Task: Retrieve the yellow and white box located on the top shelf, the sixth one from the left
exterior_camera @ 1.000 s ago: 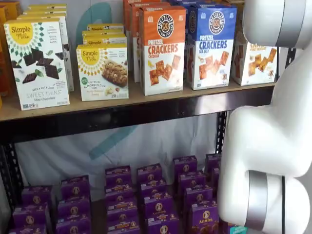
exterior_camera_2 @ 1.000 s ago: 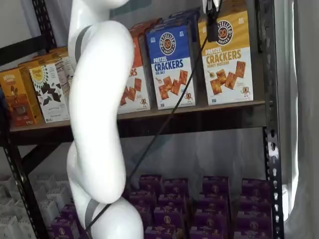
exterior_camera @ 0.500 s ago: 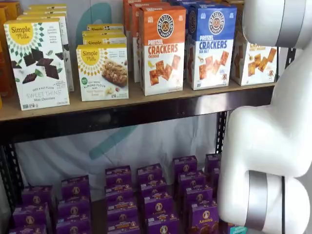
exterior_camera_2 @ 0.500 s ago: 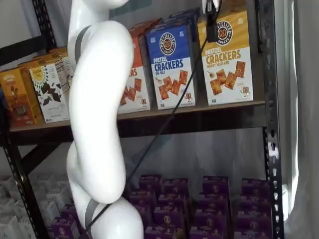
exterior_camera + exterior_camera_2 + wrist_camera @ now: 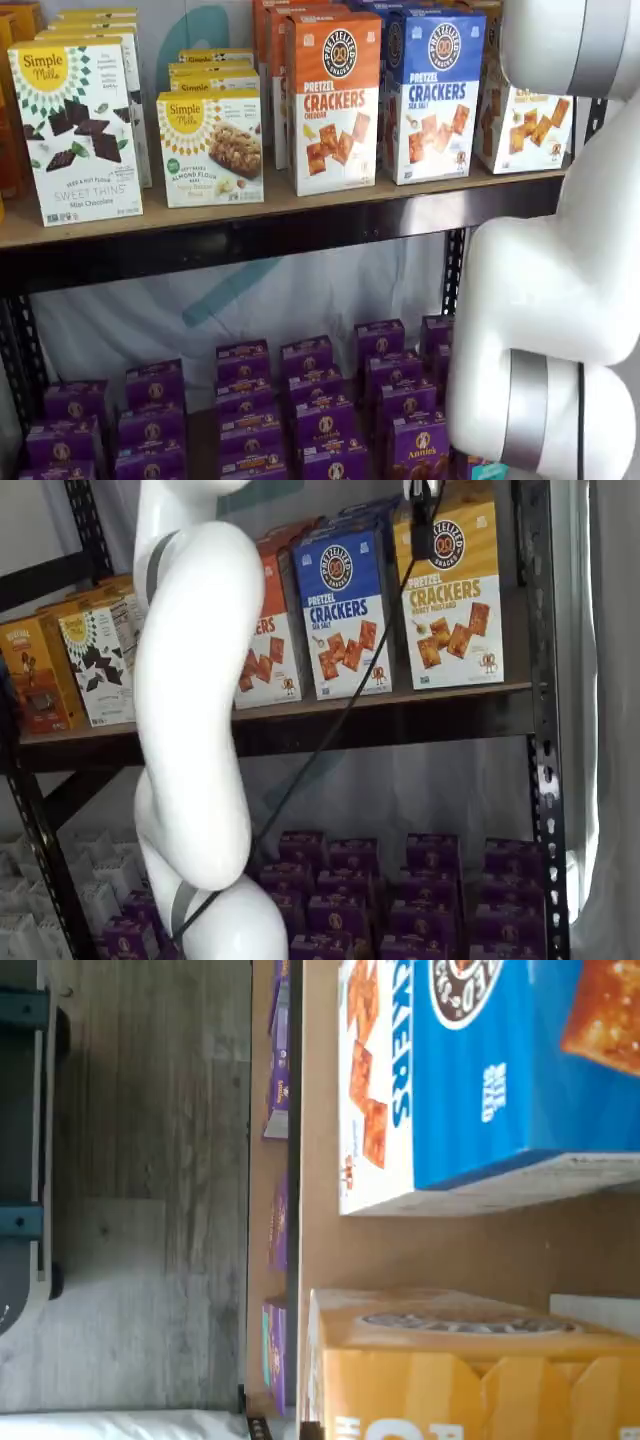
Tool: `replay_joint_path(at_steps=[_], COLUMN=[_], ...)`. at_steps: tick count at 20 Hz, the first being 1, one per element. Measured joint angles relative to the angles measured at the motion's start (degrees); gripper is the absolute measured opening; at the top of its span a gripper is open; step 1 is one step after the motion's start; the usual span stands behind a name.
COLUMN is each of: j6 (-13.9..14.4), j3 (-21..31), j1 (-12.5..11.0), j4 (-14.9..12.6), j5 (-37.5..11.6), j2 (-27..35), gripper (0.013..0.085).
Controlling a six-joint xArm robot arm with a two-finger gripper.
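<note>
The yellow and white box [image 5: 455, 610] stands at the right end of the top shelf [image 5: 400, 702], next to the blue-topped cracker carton [image 5: 345, 610]. My gripper [image 5: 424, 542] hangs from the view's top edge. One black finger lies against the box's front near its top; the other finger is hidden behind the box. In a shelf view the box [image 5: 522, 125] is partly hidden by my white arm [image 5: 560, 300]. In the wrist view the box's yellow top [image 5: 470, 1390] is close under the camera, with the blue-topped carton [image 5: 480, 1070] beside it.
An orange-topped cracker carton [image 5: 333, 100] stands left of the blue one, with Simple Mills boxes [image 5: 210, 145] further left. Several small purple boxes [image 5: 310, 400] fill the lower level. A black upright [image 5: 545, 730] stands just right of the box. A black cable [image 5: 330, 730] runs down from the gripper.
The yellow and white box has shifted slightly up and to the left along with the finger on it. The arm has moved a little.
</note>
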Motion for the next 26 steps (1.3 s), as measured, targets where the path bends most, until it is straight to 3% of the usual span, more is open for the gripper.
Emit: replay_joint_path(at_steps=[4,10,17,26], j6=[-0.7,-1.8,-2.8,-4.0], j3=[0.6,6.2,13.4,23.1], j1=[-1.5,-2.8,-3.5,-3.5], j4=[1.3,2.0,1.6,-0.8], j5=[1.9,1.7,1.2,0.1], j2=[-1.3,-6.4,-12.7,-20.8], gripper=[0.061,0.061,0.061,0.061])
